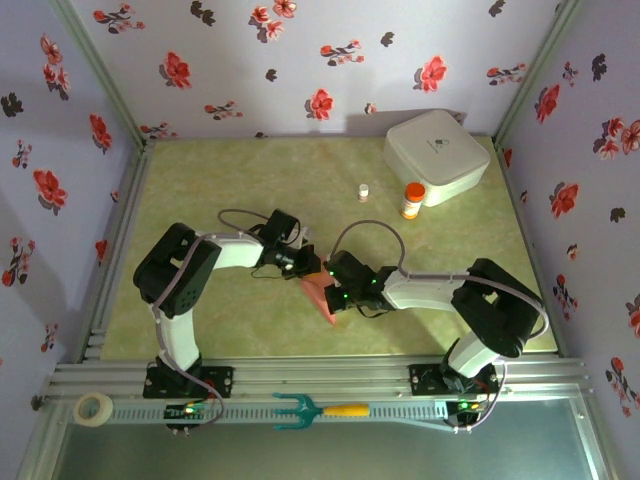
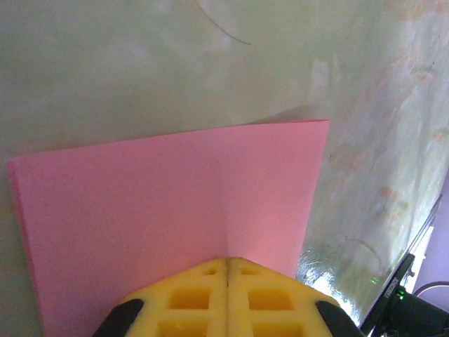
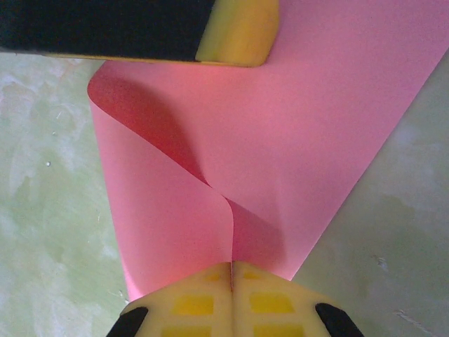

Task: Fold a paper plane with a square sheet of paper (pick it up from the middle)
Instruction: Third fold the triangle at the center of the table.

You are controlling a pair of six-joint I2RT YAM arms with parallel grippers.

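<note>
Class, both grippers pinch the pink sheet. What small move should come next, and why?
Probably press the sheet flat against the table to crease it. The left gripper and right gripper both pinch it, but its bend curls loosely, uncreased.

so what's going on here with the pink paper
Both of the robot's tools are shut on a pink sheet of paper near the middle of the green table. The left tool pinches an inner part of the sheet. The right tool pinches a spot where the sheet curls over on itself. The paper is only loosely bent, not yet a plane.
</note>
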